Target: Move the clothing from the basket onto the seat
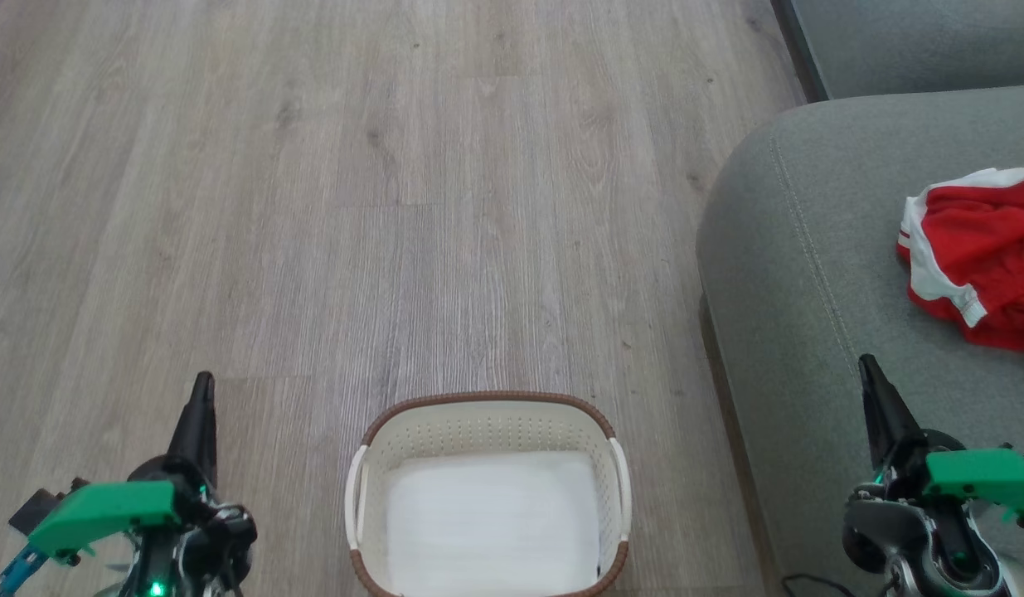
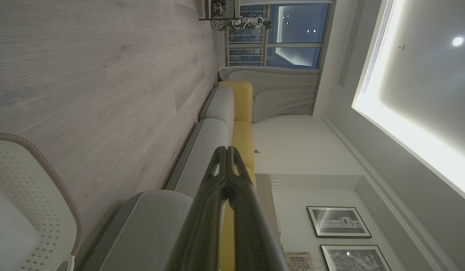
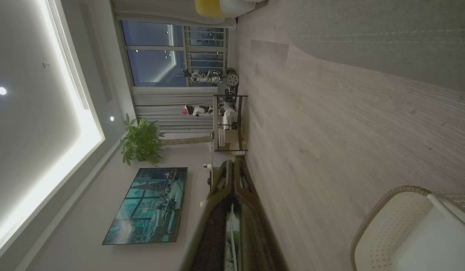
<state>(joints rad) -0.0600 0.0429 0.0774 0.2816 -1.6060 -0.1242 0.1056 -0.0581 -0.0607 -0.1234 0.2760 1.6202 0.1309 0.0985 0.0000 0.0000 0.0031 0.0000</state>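
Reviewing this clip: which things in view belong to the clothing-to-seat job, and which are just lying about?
Part of the job:
- clothing, lying on the seat
- basket, on the floor beside the seat, lined with a white sheet

Just lying about:
- potted plant
- large wall TV
- framed pictures
- yellow cushions
- shelf unit

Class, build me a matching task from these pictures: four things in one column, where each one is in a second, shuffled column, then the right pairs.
Column one
1. clothing
2. basket
3. left gripper
4. right gripper

Column two
A. on the floor, a white sheet inside
B. shut, lower right in the head view, against the seat
C. lying on the seat
D. shut, lower left in the head view, above the floor

Pairs: 1-C, 2-A, 3-D, 4-B
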